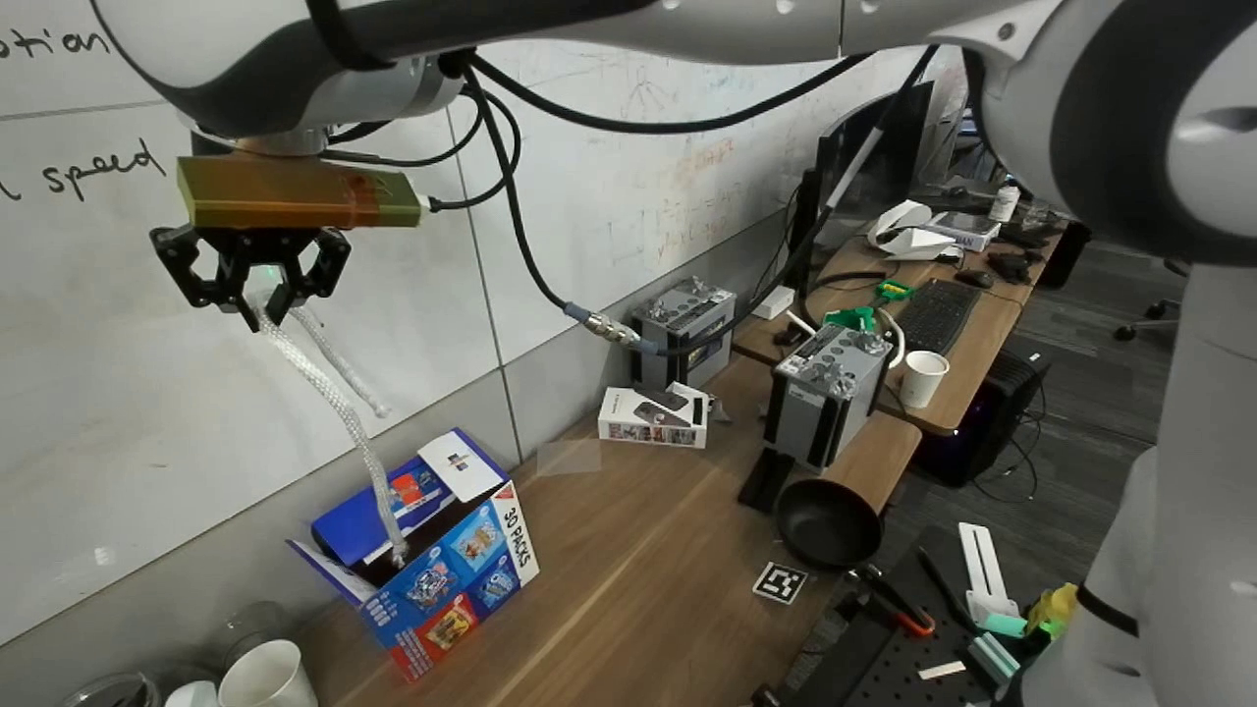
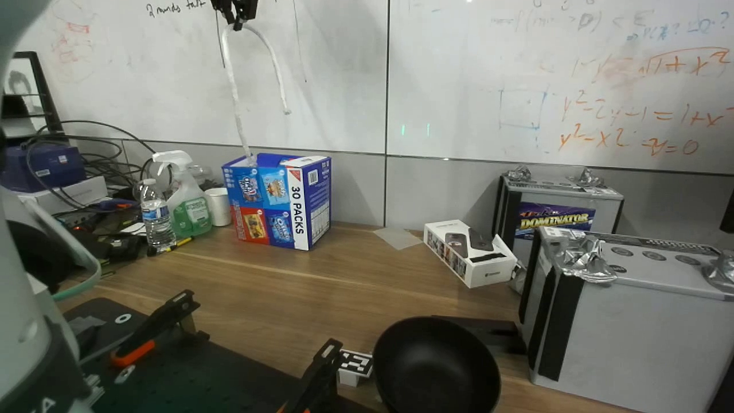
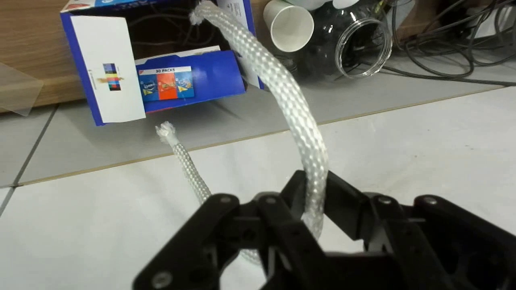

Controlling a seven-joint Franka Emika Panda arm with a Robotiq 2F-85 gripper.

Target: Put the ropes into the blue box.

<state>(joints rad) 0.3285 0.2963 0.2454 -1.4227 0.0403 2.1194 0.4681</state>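
Observation:
My gripper (image 1: 262, 319) is shut on a white rope (image 1: 339, 407), high above the table; the gripper (image 2: 236, 26) is at the top edge in an exterior view. In the wrist view the rope (image 3: 278, 76) runs between the fingertips (image 3: 314, 181). Two lengths hang down, a long one and a shorter one (image 2: 275, 69). The blue box (image 1: 452, 570) stands upright on the table with its flaps open, also in an exterior view (image 2: 278, 201). The long end hangs at the box's opening; I cannot tell if it is inside. Dim thin curves show in the box (image 3: 217, 78).
A whiteboard wall (image 2: 459, 86) stands right behind the box. A white cup (image 1: 267, 678), a clear jar (image 3: 363, 48) and a spray bottle (image 2: 188, 201) are beside it. A white phone box (image 1: 653, 417), grey batteries (image 1: 825, 393) and a black pan (image 2: 436, 367) are farther along the table.

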